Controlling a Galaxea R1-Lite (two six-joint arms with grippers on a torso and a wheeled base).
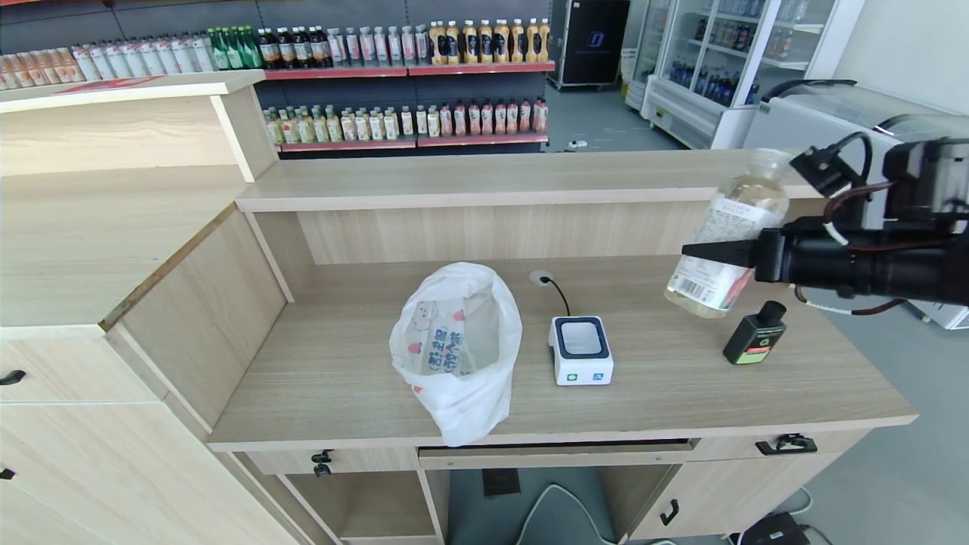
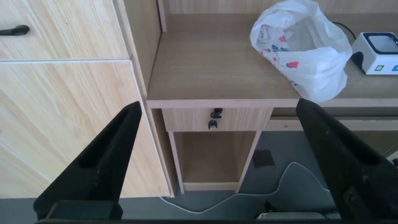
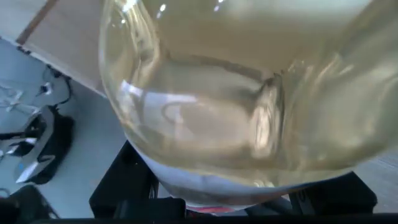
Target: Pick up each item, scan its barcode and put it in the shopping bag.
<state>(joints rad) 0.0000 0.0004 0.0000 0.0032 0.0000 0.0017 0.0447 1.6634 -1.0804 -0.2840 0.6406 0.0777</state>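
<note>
The wooden counter [image 1: 681,393] lies below the right pincer [image 1: 700,253], which hangs over its right end. In the left wrist view the same counter [image 2: 205,68] sits ahead of and above the left pincer [image 2: 219,109]. That view also shows the drawer front under the countertop, with a small key lock [image 2: 215,119]. The left pincer is released: its two dark fingers [image 2: 93,168] are spread wide with nothing between them, low in front of the cabinet.

The white shopping bag [image 1: 456,348] stands open-mouthed on the counter, well to the left of the right pincer and lower. From the left wrist the bag [image 2: 301,46] is beyond and above the left pincer, bulging slightly over the counter's front edge.

The clear bottle [image 1: 738,212] of pale yellow liquid is grasped by the right pincer, tilted and held in the air clear of the counter. The head view shows one finger across its label, with a barcode low on the body. The right wrist view shows the bottle [image 3: 249,93] from close up, its rounded wall right against the camera.

The scanner [image 1: 581,350], white with a dark-framed window facing up, rests on the counter between the bag and the right pincer, lower than the pincer. The left wrist view catches it [image 2: 380,53] just past the bag.

A small dark bottle [image 1: 755,334] with a green label sits on the counter just beneath the right pincer, near the held bottle but apart from it.
</note>
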